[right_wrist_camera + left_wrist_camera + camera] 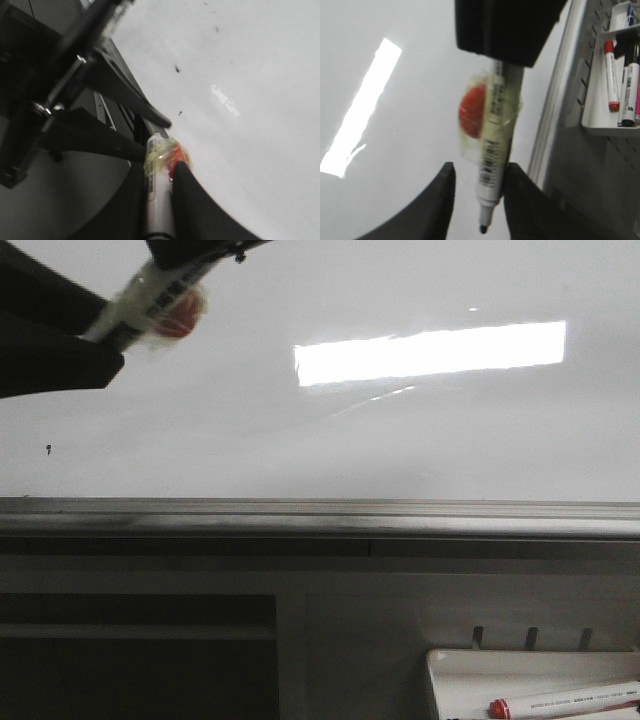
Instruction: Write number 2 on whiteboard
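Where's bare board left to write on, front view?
Whiteboard is bare from the light reflection down to the grey rail, and right of the small dot. Crowded: top left, around the marker.
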